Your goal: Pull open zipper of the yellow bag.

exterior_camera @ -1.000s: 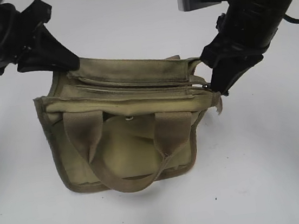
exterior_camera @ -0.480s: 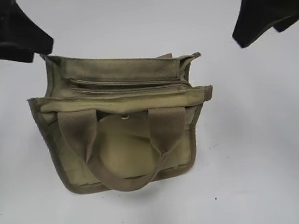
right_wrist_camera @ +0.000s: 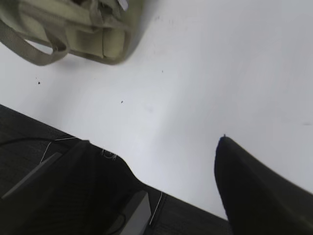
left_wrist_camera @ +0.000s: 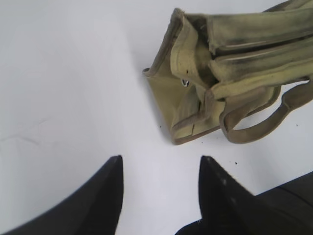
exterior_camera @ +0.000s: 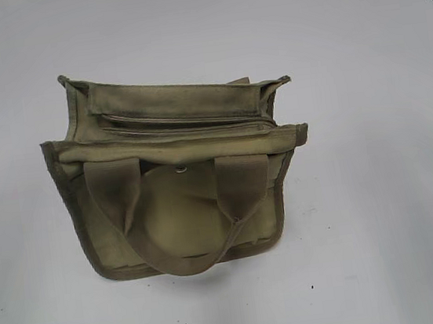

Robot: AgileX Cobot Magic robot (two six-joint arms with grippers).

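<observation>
Yellow bag (exterior_camera: 176, 187) sitting mid-worktop (exterior_camera: 378, 189), handles facing near side, zipper (exterior_camera: 188, 124) running left-right along top. Left hand (left_wrist_camera: 161, 169) hanging released, empty, apart from bag's left end. Right hand (right_wrist_camera: 161, 161) likewise spread, empty, bag lying well clear, likely finished.

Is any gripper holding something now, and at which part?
Nothing is held. The left gripper and right gripper are open over bare table, apart from the yellow bag.

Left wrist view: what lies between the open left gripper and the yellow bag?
Only bare white table between the left gripper and the yellow bag.
</observation>
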